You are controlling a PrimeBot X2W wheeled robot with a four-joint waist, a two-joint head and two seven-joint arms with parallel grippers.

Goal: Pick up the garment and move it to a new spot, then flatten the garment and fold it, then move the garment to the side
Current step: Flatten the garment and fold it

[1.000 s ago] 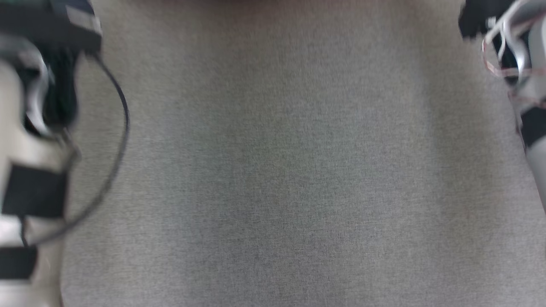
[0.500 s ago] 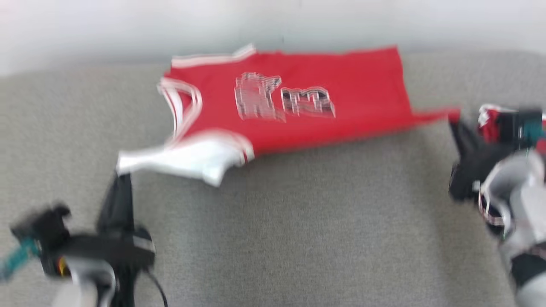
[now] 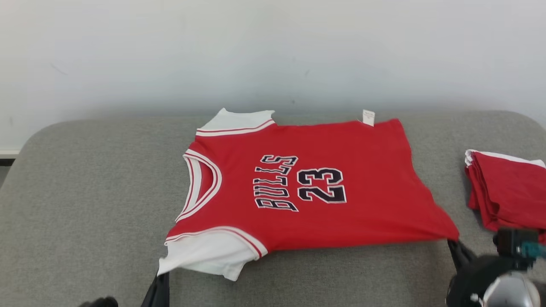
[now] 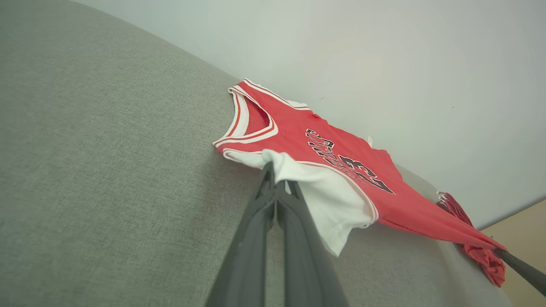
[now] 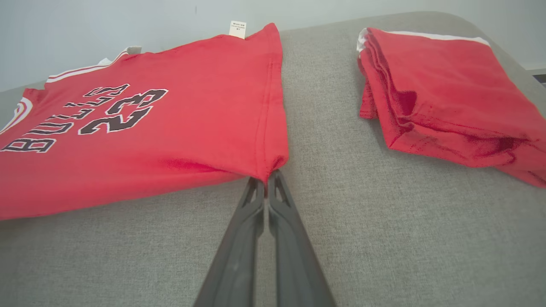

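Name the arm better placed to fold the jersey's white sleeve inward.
Left, probably: the left fingers pinch the near white sleeve, while the right fingers are shut on the jersey's hem corner at the opposite end.

The red Bulls jersey (image 3: 362, 213) lies spread face up on the grey cushion (image 3: 85, 192), towards its far edge, with the neckline to the left and the hem to the right. It has black "BULLS 23" lettering and white sleeves with red trim. The near sleeve tip and near hem corner are drawn out to points.
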